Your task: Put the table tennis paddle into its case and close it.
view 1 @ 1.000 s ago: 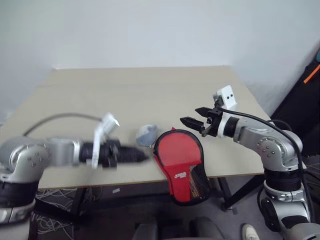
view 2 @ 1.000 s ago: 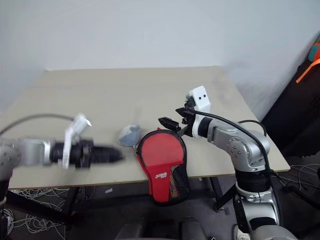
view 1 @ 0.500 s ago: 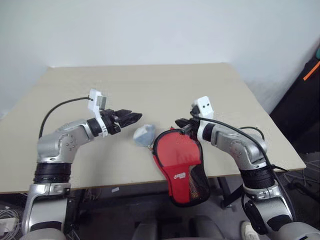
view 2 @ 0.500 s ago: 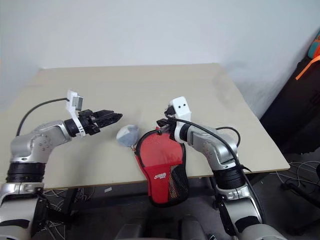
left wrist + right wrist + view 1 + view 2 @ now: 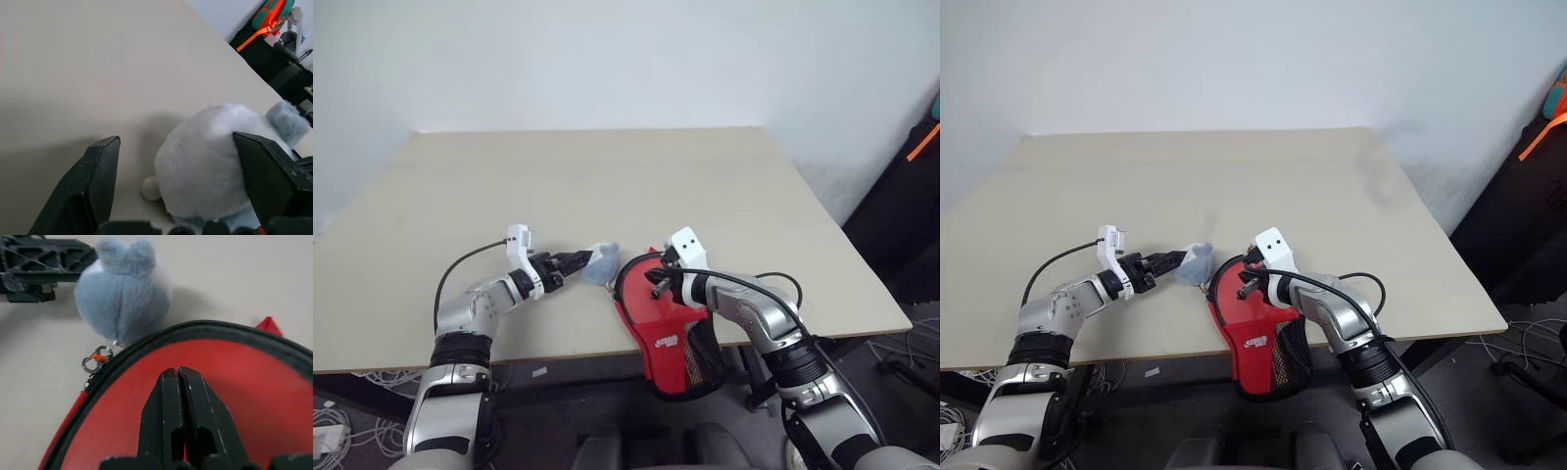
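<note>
The red case (image 5: 668,318) with black trim lies at the table's front edge, its mesh end (image 5: 700,362) hanging over. The table tennis paddle is hidden. My right gripper (image 5: 655,285) is shut, its tips on or just above the case's red face (image 5: 234,396), with nothing between them. A fluffy greyish-white ball (image 5: 600,264) rests against the case's rim, by a small ring with an orange tag (image 5: 96,361). My left gripper (image 5: 578,260) is open with its tips at the ball's left side.
The beige table (image 5: 607,176) stretches far behind the case. A dark bag with an orange strap (image 5: 920,147) stands past the table's right side. Cables (image 5: 333,436) lie on the floor under the front edge.
Both arms have come down to the table. My left gripper has come up to the ball's left side. My right gripper has shut and moved left over the case's face.
</note>
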Robot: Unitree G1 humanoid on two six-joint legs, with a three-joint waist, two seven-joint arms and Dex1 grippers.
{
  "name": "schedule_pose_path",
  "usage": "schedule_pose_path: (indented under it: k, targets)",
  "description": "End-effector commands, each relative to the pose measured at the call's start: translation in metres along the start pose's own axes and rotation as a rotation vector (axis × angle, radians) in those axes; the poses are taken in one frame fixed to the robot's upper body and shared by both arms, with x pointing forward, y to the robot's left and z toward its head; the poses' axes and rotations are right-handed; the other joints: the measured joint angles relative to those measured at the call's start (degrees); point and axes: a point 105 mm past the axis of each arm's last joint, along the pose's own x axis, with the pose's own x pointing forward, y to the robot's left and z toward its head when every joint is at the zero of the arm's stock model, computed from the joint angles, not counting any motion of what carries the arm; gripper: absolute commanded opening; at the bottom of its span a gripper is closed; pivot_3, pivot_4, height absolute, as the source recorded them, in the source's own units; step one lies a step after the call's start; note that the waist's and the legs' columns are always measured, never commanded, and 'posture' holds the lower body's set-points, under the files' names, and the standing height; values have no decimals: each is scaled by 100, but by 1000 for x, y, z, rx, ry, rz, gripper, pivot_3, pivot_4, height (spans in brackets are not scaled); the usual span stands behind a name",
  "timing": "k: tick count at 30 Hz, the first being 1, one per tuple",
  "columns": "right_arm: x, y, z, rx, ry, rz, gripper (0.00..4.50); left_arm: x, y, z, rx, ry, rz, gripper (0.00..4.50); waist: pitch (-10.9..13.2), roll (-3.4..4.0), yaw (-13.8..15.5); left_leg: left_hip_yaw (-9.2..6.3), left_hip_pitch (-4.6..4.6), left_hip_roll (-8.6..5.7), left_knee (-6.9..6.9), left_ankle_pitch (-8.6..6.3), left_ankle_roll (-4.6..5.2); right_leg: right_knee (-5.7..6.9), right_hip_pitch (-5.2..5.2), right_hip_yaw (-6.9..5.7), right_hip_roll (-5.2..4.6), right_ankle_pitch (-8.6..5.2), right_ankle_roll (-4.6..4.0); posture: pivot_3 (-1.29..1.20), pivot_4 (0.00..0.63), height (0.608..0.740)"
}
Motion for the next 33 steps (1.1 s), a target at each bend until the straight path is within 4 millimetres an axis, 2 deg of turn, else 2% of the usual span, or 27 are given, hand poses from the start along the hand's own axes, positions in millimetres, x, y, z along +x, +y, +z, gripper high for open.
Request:
schedule_pose_path:
  k: [1, 15, 24, 33]
  targets:
    - [2, 3, 5, -26, -28, 7, 60, 4, -5, 14, 27, -39, -20, 3792, -1, -2, -1, 0, 0, 0, 0, 0, 0, 1, 0, 0, 0, 0, 0, 0, 0, 739]
    - [12, -3, -29, -36, 21, -13, 60, 20, -28, 3, 20, 1, -101, 3792, -8, -10, -1, -4, 7, -1, 4, 0, 0, 3, 11, -2, 1, 7, -9, 0, 0, 739]
    - [11, -8, -29, -24, 15, -33, 60, 20, -45, -11, 12, 63, -175, 3792, -9, -11, -1, -6, 58, -1, -3, -4, 1, -6, 61, -3, 0, 3, -4, 0, 0, 739]
    - [12, -10, -26, -15, 8, -43, 60, 17, -47, -19, -2, 87, -182, 3792, -9, -11, 1, -6, 73, -1, -6, -5, 1, -6, 73, -1, 0, -2, 3, 0, 0, 739]
